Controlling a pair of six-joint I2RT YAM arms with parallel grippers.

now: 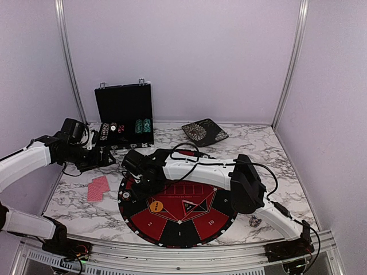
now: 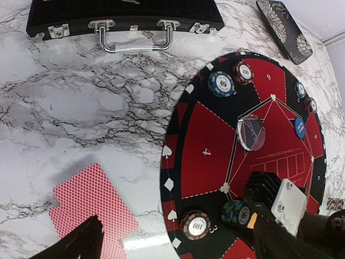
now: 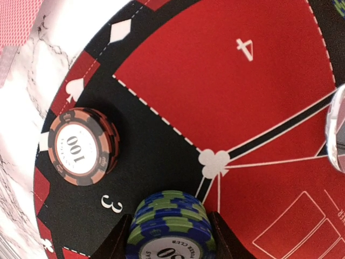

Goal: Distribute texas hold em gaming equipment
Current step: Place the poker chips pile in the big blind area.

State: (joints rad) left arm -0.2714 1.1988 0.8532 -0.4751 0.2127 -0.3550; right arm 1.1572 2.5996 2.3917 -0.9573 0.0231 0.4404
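While the right gripper (image 3: 170,221) stands about half closed, its two dark fingers (image 3: 117,243) press against either side of a blue-green chip stack (image 3: 170,229) marked 50, which stands upright between them on the black rim of the round red-and-black mat (image 3: 215,81); a red-brown stack (image 3: 81,147) marked 100 sits on the same rim a little outward of one finger, and a clear button disc (image 3: 337,127) shows at the edge of that wrist view, well off the other finger toward the mat's middle. Seen from above, an orange disc (image 1: 155,205) lies on the mat near this gripper, on the side toward the arm bases. The left gripper (image 2: 178,237) hangs over the marble table (image 2: 81,108) with its jaws spread wide and nothing between them; the red-backed cards (image 2: 91,210) lie flat on the table below one jaw, just off the mat's edge, and the mat rim with the right gripper's stack lies below the other. Ahead of the left gripper, at the far rim of the mat, a green chip (image 2: 222,83) marked 50 and a red chip (image 2: 243,72) marked 100 sit side by side, a blue disc (image 2: 299,128) lies further in, and beyond the mat the black case (image 2: 126,21) rests on the table, handle toward it
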